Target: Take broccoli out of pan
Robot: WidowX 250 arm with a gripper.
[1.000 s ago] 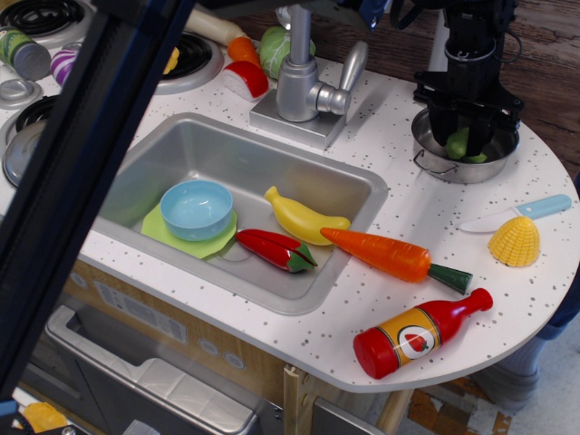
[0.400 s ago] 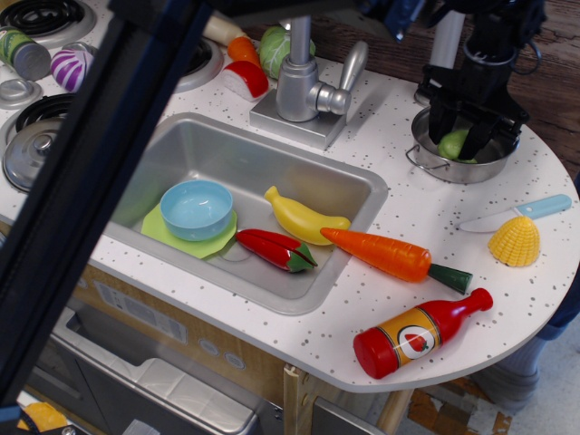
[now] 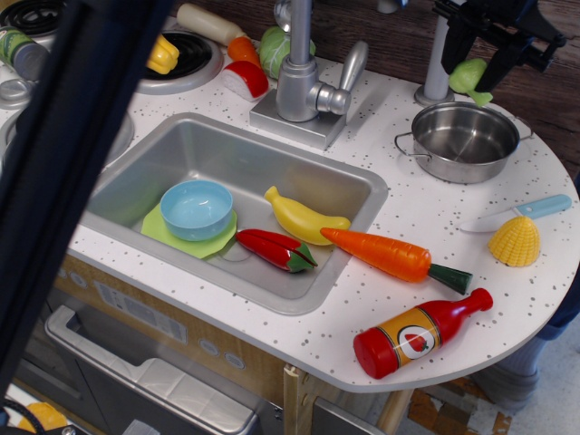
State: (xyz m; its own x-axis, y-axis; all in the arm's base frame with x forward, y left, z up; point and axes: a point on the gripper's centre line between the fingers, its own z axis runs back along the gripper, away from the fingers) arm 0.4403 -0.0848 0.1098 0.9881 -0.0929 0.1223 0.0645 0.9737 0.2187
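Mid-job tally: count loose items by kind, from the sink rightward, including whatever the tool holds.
Toy food: 5 (banana, pepper, carrot, corn, broccoli in tool)
Dishes: 3 (bowl, plate, pan)
Bottle: 1
Knife: 1
Total: 10

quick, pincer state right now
Pincer: closed on the small light-green plastic toy broccoli, held in the air above the round shiny steel pan.

I see a white speckled toy-kitchen counter [image 3: 426, 227] with a steel sink [image 3: 227, 154] and grey faucet [image 3: 304, 77] — dark wood-plank wall [image 3: 390, 36] behind, evenly lit.
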